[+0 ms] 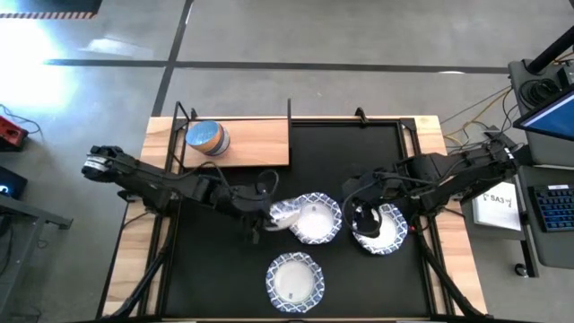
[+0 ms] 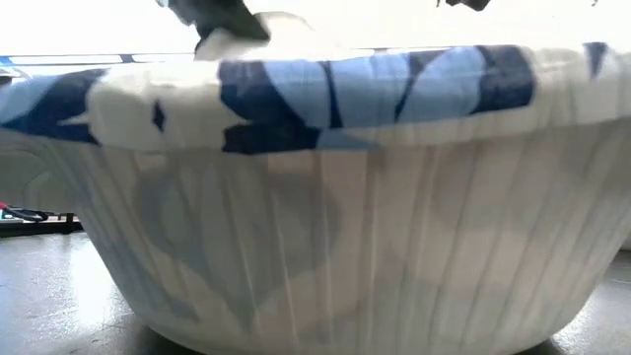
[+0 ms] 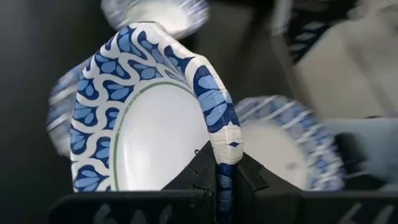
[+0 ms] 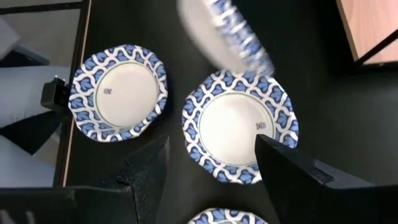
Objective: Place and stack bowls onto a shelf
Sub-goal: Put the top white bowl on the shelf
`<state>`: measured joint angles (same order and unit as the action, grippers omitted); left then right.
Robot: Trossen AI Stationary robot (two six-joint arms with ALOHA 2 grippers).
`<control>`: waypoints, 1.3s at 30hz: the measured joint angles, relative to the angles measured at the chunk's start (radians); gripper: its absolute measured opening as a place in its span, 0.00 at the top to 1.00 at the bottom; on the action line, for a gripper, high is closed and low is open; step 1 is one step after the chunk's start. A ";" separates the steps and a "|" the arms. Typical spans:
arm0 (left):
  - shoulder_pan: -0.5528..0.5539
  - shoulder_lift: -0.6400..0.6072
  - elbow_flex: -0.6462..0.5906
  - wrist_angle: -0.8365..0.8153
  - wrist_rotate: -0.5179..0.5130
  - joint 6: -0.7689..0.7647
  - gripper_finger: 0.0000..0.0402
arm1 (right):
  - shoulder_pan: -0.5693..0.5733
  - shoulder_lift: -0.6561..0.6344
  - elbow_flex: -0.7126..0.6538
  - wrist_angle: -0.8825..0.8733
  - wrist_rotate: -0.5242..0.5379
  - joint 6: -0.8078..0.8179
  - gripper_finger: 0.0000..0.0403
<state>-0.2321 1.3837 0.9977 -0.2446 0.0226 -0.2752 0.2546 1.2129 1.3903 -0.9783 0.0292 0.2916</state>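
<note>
Several white bowls with blue patterned rims show on the black mat. One sits in the middle (image 1: 316, 219) (image 4: 239, 127), one near the front edge (image 1: 294, 278) (image 2: 325, 197) (image 4: 118, 90), and one to the right (image 1: 381, 231). My left gripper (image 1: 266, 215) (image 3: 217, 180) is shut on a fourth bowl (image 1: 282, 213) (image 3: 146, 118) just left of the middle one. My right gripper (image 1: 363, 215) (image 4: 214, 180) hangs open over the right bowl. The light-wood shelf (image 1: 251, 144) lies at the far left and carries a smaller blue bowl (image 1: 207, 137). My left gripper pinches the bowl's patterned rim (image 3: 221, 146) between its two fingers, one finger on the inner side (image 3: 193, 171) and one on the outer side (image 3: 249, 174). It comes from the table's left. The bowl is tipped steeply on edge beside the middle bowl.
The black mat (image 1: 224, 269) covers most of the table. Thin black shelf posts (image 1: 290, 112) rise at the far edge. The shelf board has free room to the right of the blue bowl. A monitor, keyboard and cables (image 1: 547, 193) lie beyond the table's right edge.
</note>
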 joint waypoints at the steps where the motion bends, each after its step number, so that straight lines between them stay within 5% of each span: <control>1: 0.009 -0.009 0.000 -0.038 -0.021 0.000 1.00 | 0.000 0.000 0.000 -0.008 0.000 0.002 0.44; 15: 0.171 -0.033 0.000 -0.263 -0.448 0.131 1.00 | 0.000 0.000 0.000 -0.016 0.000 0.023 0.44; 23: 0.253 0.063 0.000 -0.269 -0.475 0.265 1.00 | 0.000 0.001 0.000 -0.015 0.000 0.021 0.44; 29: 0.290 0.150 0.000 -0.268 -0.617 0.321 1.00 | 0.000 0.001 0.000 -0.015 0.000 0.023 0.44; 39: 0.332 0.204 0.002 -0.256 -0.623 0.320 1.00 | 0.000 0.001 -0.001 -0.015 0.000 0.019 0.44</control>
<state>0.1000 1.5873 0.9997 -0.5002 -0.6009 0.0443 0.2546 1.2137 1.3896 -0.9936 0.0288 0.3111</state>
